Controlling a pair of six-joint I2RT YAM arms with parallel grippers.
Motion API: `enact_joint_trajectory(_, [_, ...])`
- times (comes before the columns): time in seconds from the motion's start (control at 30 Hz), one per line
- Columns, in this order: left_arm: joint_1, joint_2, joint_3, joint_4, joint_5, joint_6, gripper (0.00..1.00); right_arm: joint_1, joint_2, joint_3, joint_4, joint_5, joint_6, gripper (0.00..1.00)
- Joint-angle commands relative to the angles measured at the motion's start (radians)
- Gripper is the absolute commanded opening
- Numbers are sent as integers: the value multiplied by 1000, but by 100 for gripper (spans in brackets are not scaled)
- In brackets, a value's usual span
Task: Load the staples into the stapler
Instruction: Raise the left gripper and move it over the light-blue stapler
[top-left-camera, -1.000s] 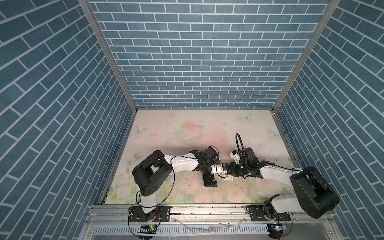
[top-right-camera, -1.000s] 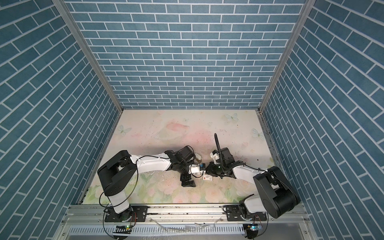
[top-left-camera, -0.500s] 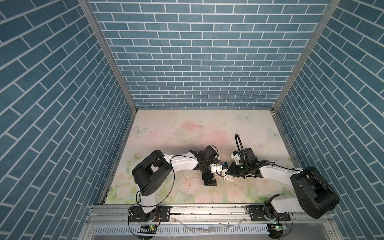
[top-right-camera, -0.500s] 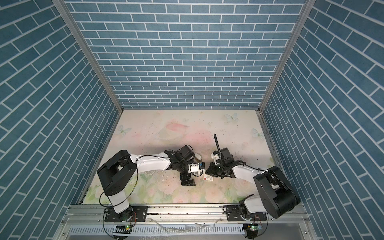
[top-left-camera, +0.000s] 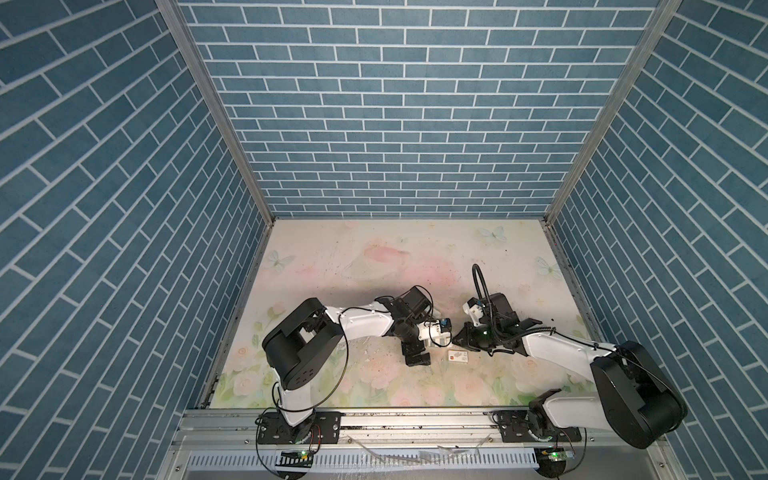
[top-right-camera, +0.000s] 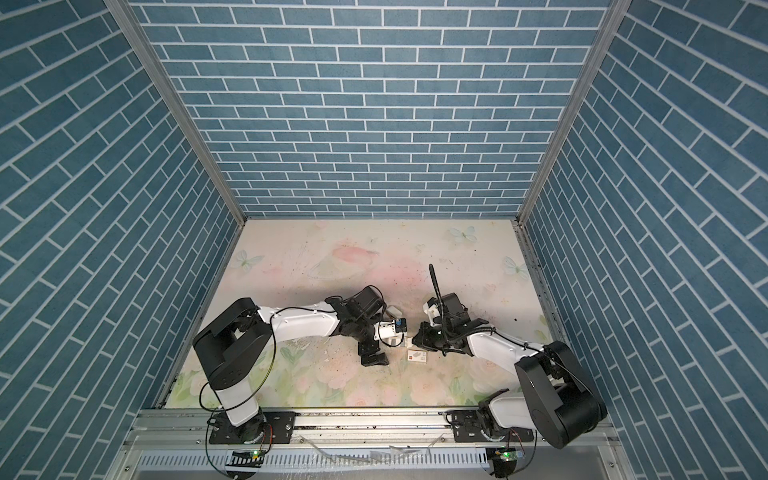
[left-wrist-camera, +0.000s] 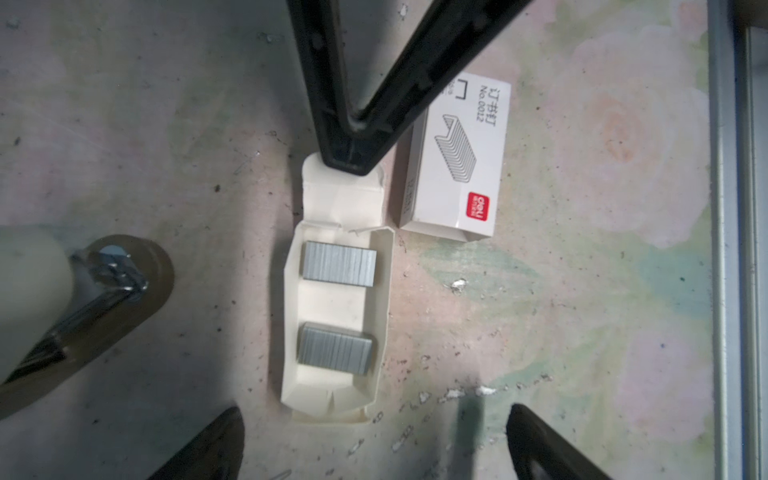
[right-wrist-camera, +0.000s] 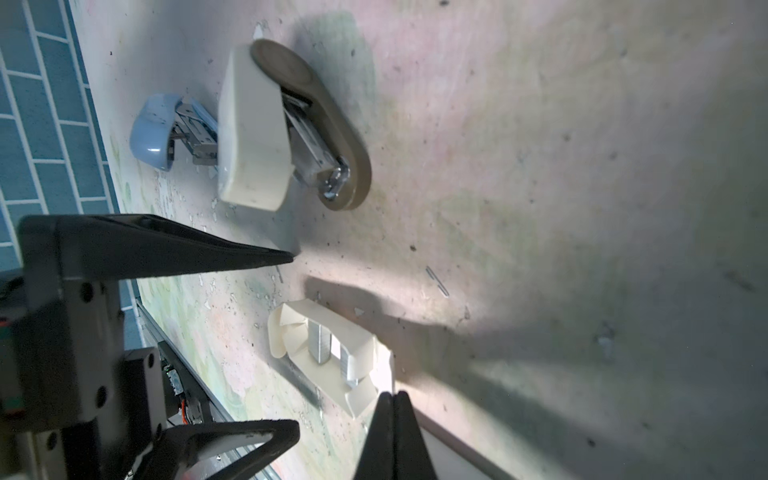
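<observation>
Left wrist view: the staples (left-wrist-camera: 338, 264) lie in the cream tray (left-wrist-camera: 292, 299), its flap beneath the right gripper's (left-wrist-camera: 351, 160) closed tips; the left gripper (left-wrist-camera: 374, 410) — fingers spread — should straddle one strip squarely.

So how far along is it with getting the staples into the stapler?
Early. Done: the tray is out of its box, two strips of staples lying in it. In hand: the shut right gripper rests its tips on the tray's end flap; the open left gripper hangs over the tray. Left: lifting a strip and loading the cream stapler, which sits apart.
</observation>
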Motion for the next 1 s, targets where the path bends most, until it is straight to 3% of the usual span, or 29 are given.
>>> enact_joint_trajectory(0.0, [8,-15,-25,-85,-11,10,100,5,-17,23,-27,21,-25,10])
enact_joint_trajectory(0.3, [24,-96,19,-216,18,47,100,5,-32,35,-58,51,-39,20])
enact_joint_trajectory(0.53, [93,-171,154,-368,50,85,100,5,-96,53,-112,88,-43,25])
enact_joint_trajectory(0.87, [236,-52,453,-669,-51,379,100,-9,-321,78,-285,144,-5,26])
enact_joint_trajectory(0.97, [257,-8,481,-695,-77,436,100,-27,-358,73,-308,127,11,27])
